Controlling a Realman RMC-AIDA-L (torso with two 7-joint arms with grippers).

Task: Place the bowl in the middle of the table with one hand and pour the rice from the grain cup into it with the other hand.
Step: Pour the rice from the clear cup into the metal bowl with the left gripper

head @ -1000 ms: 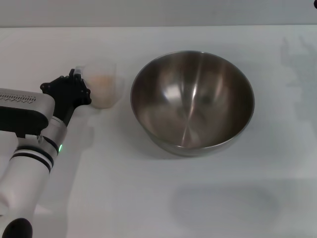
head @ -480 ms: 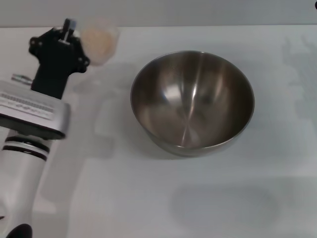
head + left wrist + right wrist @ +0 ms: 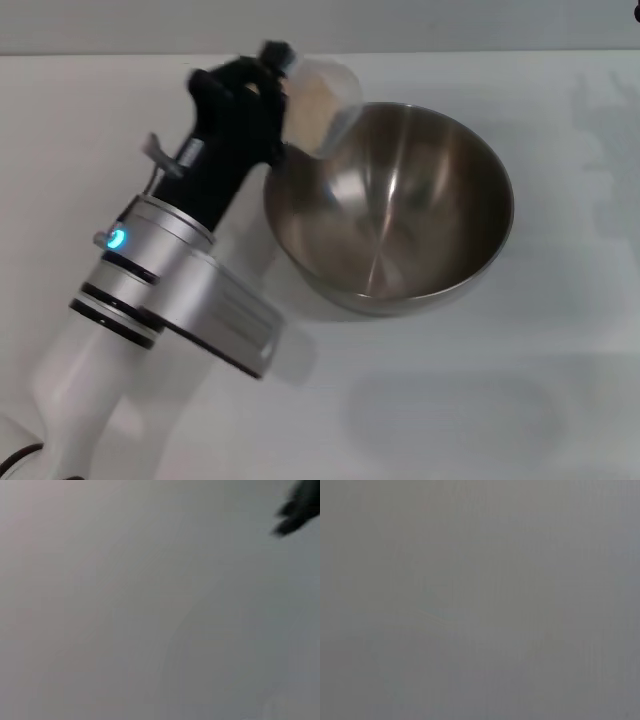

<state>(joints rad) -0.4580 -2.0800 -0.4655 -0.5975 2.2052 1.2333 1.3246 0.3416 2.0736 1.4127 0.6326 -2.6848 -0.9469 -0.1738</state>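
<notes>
- Nearest the head camera, the left arm's white and silver forearm rises from the lower left corner and slants up and to the right across the table (image 3: pixel 480 400), a small blue light glowing on its wrist ring.
- Beyond the silver wrist segment, the black left gripper (image 3: pixel 268 85) sits at the arm's far end, just beside the left rim of the bowl (image 3: pixel 390 205).
- The left gripper is clamped on the grain cup (image 3: pixel 322 100), gripping it on the side that faces the arm, so the cup sticks out to the right of the claw.
- The grain cup is lifted clear of the table and tilted, its open mouth turned toward the bowl and hanging over the bowl's upper left rim.
- The rice (image 3: pixel 308 100) shows as a pale beige mass inside the cup, lying against its lower wall.
- No grains can be made out on the bowl's shiny inner wall.
- The bowl stands upright on the table, roughly at the centre and a little to the right, with the arm's shadow falling on the tabletop to its left.
- The table runs on past the bowl to a straight far edge against a grey background.
- The left wrist view gives only a blurred grey field with a dark shape at one corner that cannot be identified.
- The right wrist view is a plain grey blur, and the right gripper is nowhere to be seen.
</notes>
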